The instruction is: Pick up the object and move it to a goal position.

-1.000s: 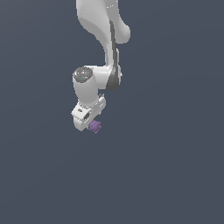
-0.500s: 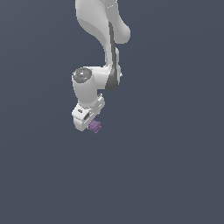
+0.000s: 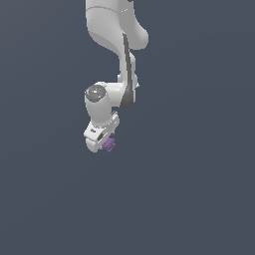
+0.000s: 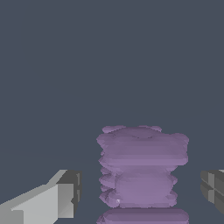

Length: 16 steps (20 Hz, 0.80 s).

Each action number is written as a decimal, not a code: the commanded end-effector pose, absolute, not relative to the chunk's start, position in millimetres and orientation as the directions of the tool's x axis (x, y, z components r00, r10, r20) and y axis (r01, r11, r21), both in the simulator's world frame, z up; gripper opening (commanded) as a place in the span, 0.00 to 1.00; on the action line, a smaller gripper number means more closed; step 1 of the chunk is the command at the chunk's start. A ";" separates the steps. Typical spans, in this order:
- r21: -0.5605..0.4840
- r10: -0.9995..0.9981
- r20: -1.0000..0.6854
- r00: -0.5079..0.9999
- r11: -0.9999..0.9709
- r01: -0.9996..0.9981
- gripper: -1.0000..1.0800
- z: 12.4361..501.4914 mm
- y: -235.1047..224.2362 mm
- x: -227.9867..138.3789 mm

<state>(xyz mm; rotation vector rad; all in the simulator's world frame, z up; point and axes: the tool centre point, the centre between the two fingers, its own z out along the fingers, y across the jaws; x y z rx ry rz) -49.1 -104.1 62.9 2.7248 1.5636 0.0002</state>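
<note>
One purple object [image 3: 108, 145], one white gripper [image 3: 103, 144]: only the gripper has shifted, downward, across the last second.
Wrist view: object [image 4: 141, 170] sits between both fingertips [image 4: 61, 197] with gaps either side, so the pincer stands wide and unclosed. Exterior view: arm slightly lower and object position unchanged; judged still descending before closing, lift and carry to goal outstanding.
</note>
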 end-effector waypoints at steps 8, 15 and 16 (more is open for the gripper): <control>0.000 0.864 0.000 0.503 -0.503 0.864 0.00 41.5 -104.3 -48.6; 0.000 0.864 0.000 0.503 -0.503 0.864 0.00 41.5 -104.3 -48.6; 0.000 0.864 0.000 0.503 -0.503 0.864 0.00 41.5 -104.3 -48.6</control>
